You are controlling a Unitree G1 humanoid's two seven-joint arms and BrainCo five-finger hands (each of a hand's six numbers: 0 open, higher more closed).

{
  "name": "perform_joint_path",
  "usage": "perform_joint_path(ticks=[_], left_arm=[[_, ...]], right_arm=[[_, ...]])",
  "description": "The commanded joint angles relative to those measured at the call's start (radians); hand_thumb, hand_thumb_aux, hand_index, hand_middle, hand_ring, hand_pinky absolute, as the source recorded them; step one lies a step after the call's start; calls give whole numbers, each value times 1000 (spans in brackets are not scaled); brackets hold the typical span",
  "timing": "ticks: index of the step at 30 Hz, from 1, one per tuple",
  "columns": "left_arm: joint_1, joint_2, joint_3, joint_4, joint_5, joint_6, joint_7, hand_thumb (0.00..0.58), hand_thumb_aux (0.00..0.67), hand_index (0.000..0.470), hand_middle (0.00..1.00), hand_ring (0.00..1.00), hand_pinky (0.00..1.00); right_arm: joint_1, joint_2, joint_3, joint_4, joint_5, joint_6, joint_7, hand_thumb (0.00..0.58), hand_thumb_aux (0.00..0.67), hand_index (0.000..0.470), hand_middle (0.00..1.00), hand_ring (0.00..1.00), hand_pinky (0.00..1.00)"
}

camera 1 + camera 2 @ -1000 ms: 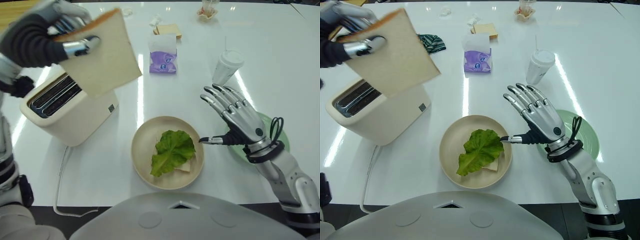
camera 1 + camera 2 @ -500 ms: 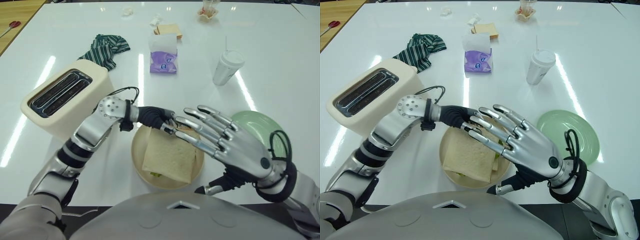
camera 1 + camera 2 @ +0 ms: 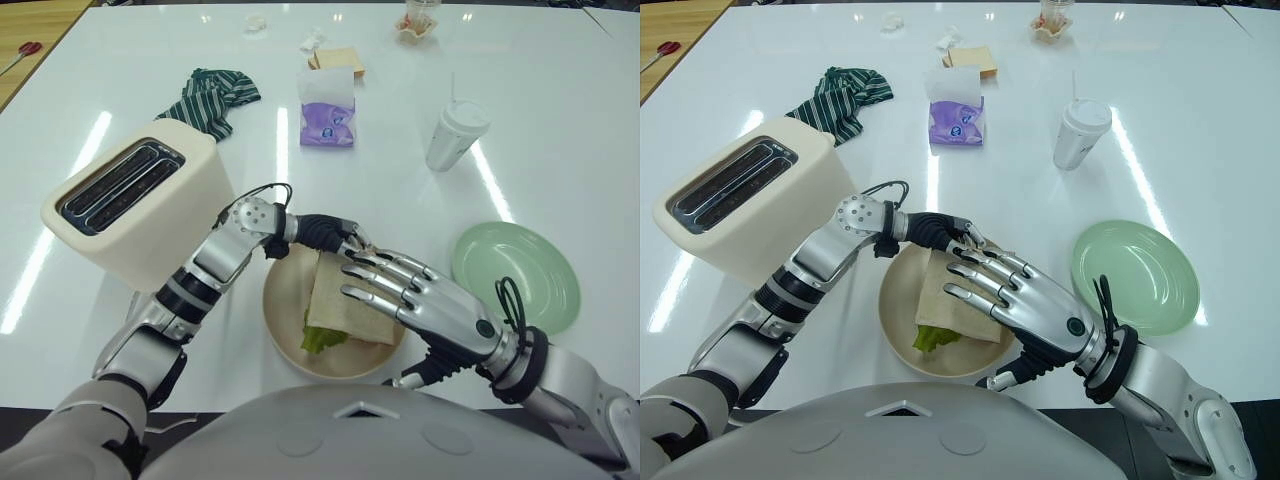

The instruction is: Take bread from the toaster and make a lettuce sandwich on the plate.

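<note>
- Bread slice [image 3: 345,300] lay on top of the lettuce [image 3: 318,340] on the plate [image 3: 277,312]; a green edge protruded at the near side
- Toaster [image 3: 135,200] slots appeared empty; judged status: stack assembled, with only alignment and release of the slice remaining
- Left hand [image 3: 330,232] was at the far corner of the slice, fingers curled onto it in what looked like a pinch grip
- Right hand [image 3: 430,308] was over the slice's right half, fingers extended and slightly spread, tips on or just above it, holding nothing
</note>
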Motion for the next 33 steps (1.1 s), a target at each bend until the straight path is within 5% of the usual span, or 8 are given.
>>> perform_joint_path(ticks=[1,33], left_arm=[[-27,2,3,27,45,-48,3,580,670,470,1000,1000,1000],[66,-34,-38,52,189,-141,53,580,670,470,1000,1000,1000]], right_arm=[[29,-25,8,5,-2,-35,29,0,0,0,0,0,0],[-15,-70,212,132,-98,41,174,0,0,0,0,0,0]])
